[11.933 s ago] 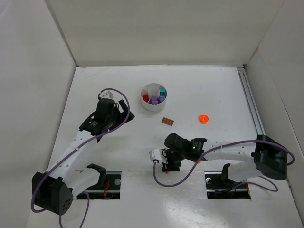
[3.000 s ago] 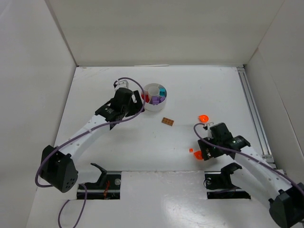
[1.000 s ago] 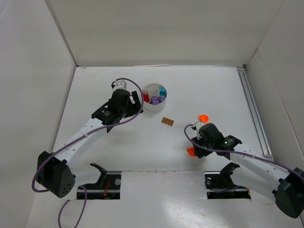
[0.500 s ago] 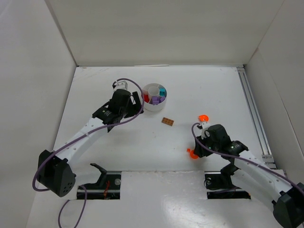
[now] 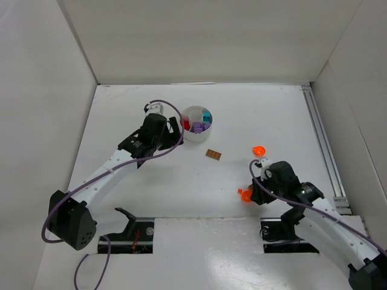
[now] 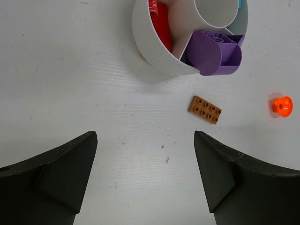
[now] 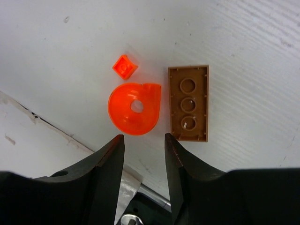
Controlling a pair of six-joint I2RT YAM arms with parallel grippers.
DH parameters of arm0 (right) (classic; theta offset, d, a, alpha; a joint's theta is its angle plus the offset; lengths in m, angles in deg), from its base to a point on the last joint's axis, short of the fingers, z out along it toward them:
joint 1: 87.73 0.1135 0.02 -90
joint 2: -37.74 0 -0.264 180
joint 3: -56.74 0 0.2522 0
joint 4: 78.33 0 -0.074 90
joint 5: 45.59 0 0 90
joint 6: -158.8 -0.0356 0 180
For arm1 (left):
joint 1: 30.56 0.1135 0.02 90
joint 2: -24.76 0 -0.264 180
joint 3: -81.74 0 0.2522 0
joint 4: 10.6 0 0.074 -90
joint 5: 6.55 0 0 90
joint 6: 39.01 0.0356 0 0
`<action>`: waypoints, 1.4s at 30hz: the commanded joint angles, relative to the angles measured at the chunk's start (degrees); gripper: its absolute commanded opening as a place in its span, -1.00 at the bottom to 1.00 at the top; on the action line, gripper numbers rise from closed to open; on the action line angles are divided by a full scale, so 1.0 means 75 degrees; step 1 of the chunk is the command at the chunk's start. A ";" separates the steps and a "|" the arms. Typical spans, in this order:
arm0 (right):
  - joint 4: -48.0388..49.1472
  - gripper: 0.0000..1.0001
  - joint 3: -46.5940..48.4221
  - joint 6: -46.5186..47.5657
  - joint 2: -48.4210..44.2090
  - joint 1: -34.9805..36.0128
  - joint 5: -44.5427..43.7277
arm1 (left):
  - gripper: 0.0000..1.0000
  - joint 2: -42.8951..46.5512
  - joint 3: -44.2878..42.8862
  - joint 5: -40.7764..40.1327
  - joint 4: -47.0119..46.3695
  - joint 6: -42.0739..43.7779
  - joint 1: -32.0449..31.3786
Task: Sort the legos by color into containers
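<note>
The left arm (image 5: pixel 103 176) stretches from its base at the near edge far forward and toward the right, its white links sharply bent at the elbow. The left gripper (image 5: pixel 172 128) points forward and down. Its two dark fingers (image 6: pixel 51 180) stand spread wide, one at each lower corner of the wrist view, with a broad gap between them.

The right arm (image 5: pixel 329 220) is folded closer to its base, the forearm running leftward. The right gripper (image 5: pixel 253 194) aims down at the tabletop. Its fingers (image 7: pixel 101 180) stand parted by only a narrow gap, tips side by side and level.
</note>
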 commanded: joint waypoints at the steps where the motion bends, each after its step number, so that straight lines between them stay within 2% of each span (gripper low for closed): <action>1: -0.0449 -0.10 -0.0022 -0.0332 -0.0320 -0.0034 0.0182 | 0.62 0.0119 0.0092 0.0060 -0.0323 0.0142 0.0000; 7: 0.0392 -0.10 -0.0609 -0.0567 -0.0463 -0.0034 0.0674 | 0.62 0.0119 0.0092 0.0131 -0.0323 0.0212 0.0000; 15: 0.1506 -0.07 -0.0726 -0.0426 0.0638 -0.0034 0.0757 | 0.59 0.0049 0.0010 0.0131 -0.0323 0.0212 0.0000; 22: 0.2245 0.08 -0.1007 -0.0426 0.0826 -0.0503 0.0921 | 0.59 0.0049 0.0010 0.0131 -0.0253 0.0212 0.0000; 28: 0.2527 0.08 -0.1242 -0.0426 0.0592 -0.1017 0.1062 | 0.59 -0.0102 0.0010 0.0131 -0.0253 0.0212 0.0000; 30: 0.2528 0.00 -0.1243 -0.0426 0.0592 -0.1088 0.1144 | 0.59 -0.0103 -0.0061 0.0131 -0.0253 0.0212 0.0000; 39: 0.3206 -0.10 -0.1465 -0.0426 0.0778 -0.1241 0.1460 | 0.54 -0.0313 -0.0131 0.0131 -0.0253 0.0212 0.0000; 42: 0.3289 -0.26 -0.1465 -0.0357 0.0861 -0.1241 0.1460 | 0.54 -0.0314 -0.0131 0.0131 -0.0183 0.0212 0.0000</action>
